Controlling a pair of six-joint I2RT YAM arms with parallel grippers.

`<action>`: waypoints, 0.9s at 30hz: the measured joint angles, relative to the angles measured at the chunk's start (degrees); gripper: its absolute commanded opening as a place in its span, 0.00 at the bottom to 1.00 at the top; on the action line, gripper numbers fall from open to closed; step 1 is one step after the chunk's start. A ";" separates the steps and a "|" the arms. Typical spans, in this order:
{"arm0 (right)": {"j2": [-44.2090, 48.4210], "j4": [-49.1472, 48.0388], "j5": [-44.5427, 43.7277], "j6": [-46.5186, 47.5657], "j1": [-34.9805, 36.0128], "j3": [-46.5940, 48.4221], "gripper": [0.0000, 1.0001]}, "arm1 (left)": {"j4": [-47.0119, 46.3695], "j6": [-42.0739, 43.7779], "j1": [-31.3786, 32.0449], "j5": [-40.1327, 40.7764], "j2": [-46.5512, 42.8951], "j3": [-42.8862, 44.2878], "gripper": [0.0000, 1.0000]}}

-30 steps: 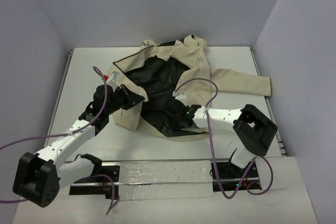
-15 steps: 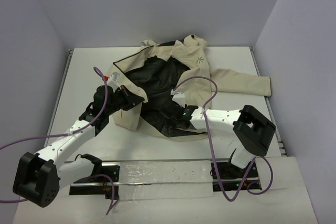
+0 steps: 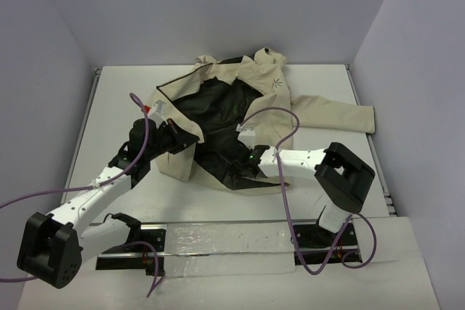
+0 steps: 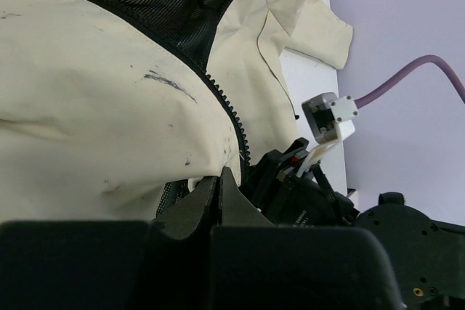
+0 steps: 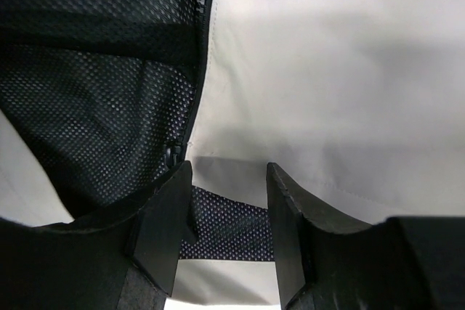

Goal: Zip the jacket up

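The beige jacket (image 3: 270,110) lies open on the table, black mesh lining (image 3: 218,117) up, hood at the back, one sleeve stretched right. My left gripper (image 3: 182,140) is shut on the cream edge of the left front panel (image 4: 109,107), beside the dark zipper teeth (image 4: 227,104). My right gripper (image 3: 240,162) is open low over the bottom hem of the right panel. In the right wrist view its jaws (image 5: 229,186) straddle cream fabric (image 5: 327,70) and mesh lining (image 5: 87,92). The zipper slider (image 5: 173,155) sits just off the left finger (image 5: 163,215).
The white table (image 3: 116,92) is enclosed by lavender walls on three sides. A metal rail (image 3: 218,241) runs along the near edge by the arm bases. Purple cables (image 3: 280,117) arch over the jacket. The right arm's wrist (image 4: 305,179) shows close in the left wrist view.
My right gripper has slid left along the jacket's bottom hem toward the left gripper. The left gripper and the cloth it holds have barely moved.
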State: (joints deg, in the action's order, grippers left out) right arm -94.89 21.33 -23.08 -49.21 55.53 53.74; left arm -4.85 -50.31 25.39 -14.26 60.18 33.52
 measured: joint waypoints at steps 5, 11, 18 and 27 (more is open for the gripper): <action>-1.99 -0.40 0.73 -0.82 0.00 0.00 0.50 | 0.05 0.00 0.00 0.00 -0.17 0.00 0.00; -2.01 -0.62 0.61 -1.05 0.12 0.05 0.50 | 0.38 0.03 0.00 -0.02 -0.17 0.00 0.00; -2.01 0.86 -1.23 -1.07 2.41 1.64 0.51 | 0.39 0.04 0.00 -0.13 -0.17 0.00 0.00; -2.04 1.02 -1.84 -0.86 2.99 2.95 0.52 | 1.27 0.65 0.00 -0.13 -0.17 0.00 0.00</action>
State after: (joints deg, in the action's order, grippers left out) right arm -96.93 22.36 -24.92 -50.08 58.52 56.69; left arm -3.58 -49.66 25.39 -14.39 60.01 33.52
